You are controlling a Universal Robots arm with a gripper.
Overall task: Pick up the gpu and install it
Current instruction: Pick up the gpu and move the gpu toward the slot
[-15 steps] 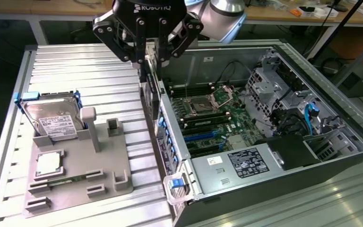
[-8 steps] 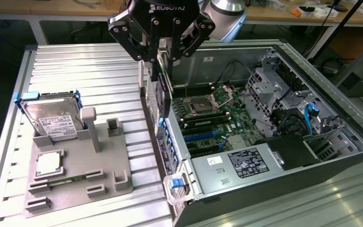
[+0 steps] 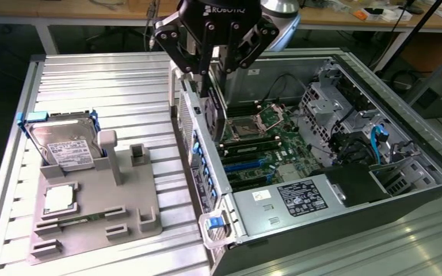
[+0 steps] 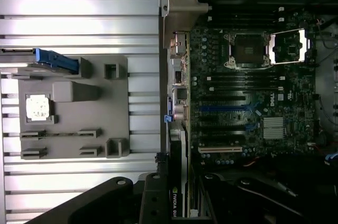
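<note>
The tool [image 3: 212,72] is closed on the gpu [image 3: 214,115]. It holds the gpu up on its edge over the open computer [image 3: 344,241], close to the wall that faces the gray tray [image 3: 90,207]. The gpu could bump that wall. It could miss the long slot [image 3: 246,164]. If it tilts, it could jam or slip out.

One gpu [image 3: 213,118], one hard drive [image 3: 66,145], one processor chip [image 3: 58,197], one memory stick [image 3: 79,218], one grey holder [image 3: 133,192], one open computer case [image 3: 428,172].
</note>
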